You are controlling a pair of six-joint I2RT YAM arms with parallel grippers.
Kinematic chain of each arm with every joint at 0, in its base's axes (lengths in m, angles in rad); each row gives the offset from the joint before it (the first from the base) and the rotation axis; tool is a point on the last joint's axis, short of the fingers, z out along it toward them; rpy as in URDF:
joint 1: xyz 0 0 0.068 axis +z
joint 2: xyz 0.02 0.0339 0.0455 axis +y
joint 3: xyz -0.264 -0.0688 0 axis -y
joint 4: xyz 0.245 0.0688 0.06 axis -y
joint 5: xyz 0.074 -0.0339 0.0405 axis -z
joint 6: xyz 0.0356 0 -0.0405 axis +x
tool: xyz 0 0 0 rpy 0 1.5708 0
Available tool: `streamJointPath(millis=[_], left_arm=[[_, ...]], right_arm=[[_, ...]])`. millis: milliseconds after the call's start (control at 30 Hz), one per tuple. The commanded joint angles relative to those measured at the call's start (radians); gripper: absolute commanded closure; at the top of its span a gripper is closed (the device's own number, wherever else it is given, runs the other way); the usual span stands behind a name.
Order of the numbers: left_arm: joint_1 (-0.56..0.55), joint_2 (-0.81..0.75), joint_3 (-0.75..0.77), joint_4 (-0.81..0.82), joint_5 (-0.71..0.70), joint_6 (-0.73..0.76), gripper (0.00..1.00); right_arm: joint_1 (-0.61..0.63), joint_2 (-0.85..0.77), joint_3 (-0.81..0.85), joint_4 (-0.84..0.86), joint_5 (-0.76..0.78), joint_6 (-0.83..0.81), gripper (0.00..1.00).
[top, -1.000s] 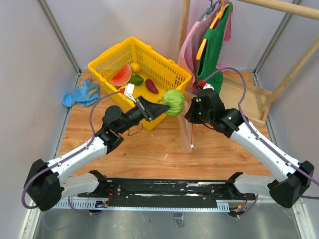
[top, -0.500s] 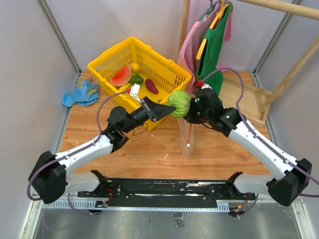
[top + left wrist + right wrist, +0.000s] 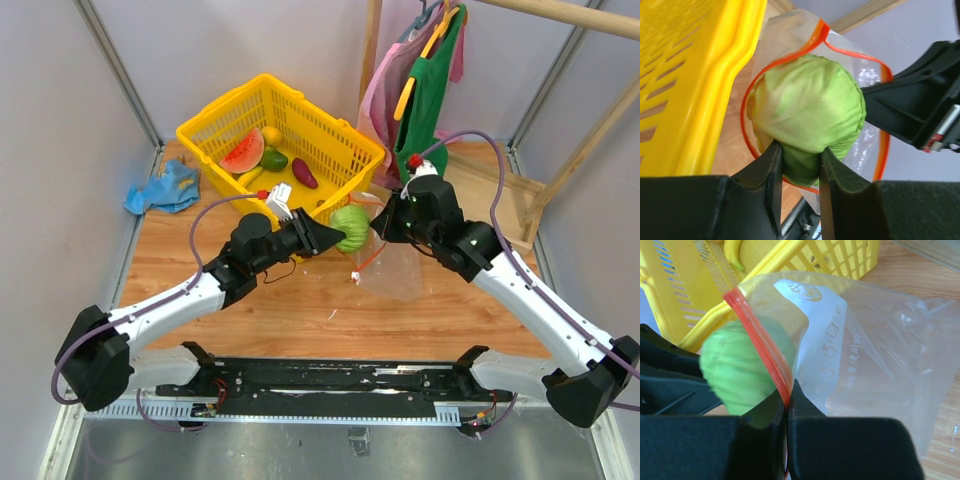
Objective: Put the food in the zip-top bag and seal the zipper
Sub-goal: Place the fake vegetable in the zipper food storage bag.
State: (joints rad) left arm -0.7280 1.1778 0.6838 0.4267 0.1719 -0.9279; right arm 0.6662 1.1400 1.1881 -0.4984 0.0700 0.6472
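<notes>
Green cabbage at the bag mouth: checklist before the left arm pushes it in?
1. Grip: left gripper pinches the green cabbage at its lower end: ok.
2. Rim hold: right gripper is shut on the zipper of the zip-top bag: ok.
3. Mouth open: in the left wrist view the zipper loops around the cabbage: ok.
4. Cabbage fully inside: in the right wrist view part of it sits outside the rim: not ok.
5. Bag clear of the yellow basket: they lie close, contact unclear: cannot tell.
</notes>
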Motion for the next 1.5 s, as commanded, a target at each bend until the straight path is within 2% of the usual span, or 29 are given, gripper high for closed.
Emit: streamJointPath(millis=[0, 167, 367, 467, 633, 800, 967, 1033, 1133, 1233, 1333, 1467], left_arm=[[-0.053, -0.007, 0.117, -0.2, -0.107, 0.185, 1.0], [-0.129, 0.025, 0.225, -0.328, -0.196, 0.347, 1.0], [-0.233, 0.115, 0.402, -0.559, -0.348, 0.512, 0.96], [-0.294, 0.175, 0.488, -0.664, -0.473, 0.577, 0.94], [-0.338, 0.279, 0.607, -0.817, -0.581, 0.612, 0.9], [-0.386, 0.338, 0.66, -0.875, -0.652, 0.665, 0.82], [-0.396, 0.419, 0.737, -0.98, -0.667, 0.685, 0.75], [-0.404, 0.418, 0.735, -0.966, -0.641, 0.7, 0.67], [-0.41, 0.374, 0.706, -0.899, -0.578, 0.711, 0.44], [-0.41, 0.319, 0.68, -0.842, -0.533, 0.709, 0.3], [-0.409, 0.262, 0.662, -0.812, -0.529, 0.694, 0.2], [-0.41, 0.188, 0.627, -0.776, -0.537, 0.661, 0.11]], right_arm=[[-0.012, 0.0, 0.014, 0.044, -0.038, -0.032, 0.99], [-0.012, 0.021, 0.027, 0.037, -0.073, -0.054, 0.99], [-0.011, 0.033, 0.043, 0.027, -0.096, -0.079, 0.99], [-0.011, 0.041, 0.047, 0.027, -0.113, -0.079, 0.99], [-0.012, 0.034, 0.048, 0.027, -0.113, -0.083, 1.0], [-0.012, 0.026, 0.044, 0.026, -0.107, -0.083, 0.99], [-0.015, 0.018, 0.048, 0.021, -0.098, -0.09, 0.99], [-0.017, 0.017, 0.045, 0.021, -0.1, -0.09, 0.99], [-0.02, 0.019, 0.038, 0.021, -0.105, -0.087, 1.0], [-0.022, 0.018, 0.035, 0.021, -0.104, -0.092, 0.99], [-0.028, 0.017, 0.034, 0.013, -0.095, -0.097, 0.99], [-0.036, 0.012, 0.025, 0.006, -0.093, -0.096, 0.99]])
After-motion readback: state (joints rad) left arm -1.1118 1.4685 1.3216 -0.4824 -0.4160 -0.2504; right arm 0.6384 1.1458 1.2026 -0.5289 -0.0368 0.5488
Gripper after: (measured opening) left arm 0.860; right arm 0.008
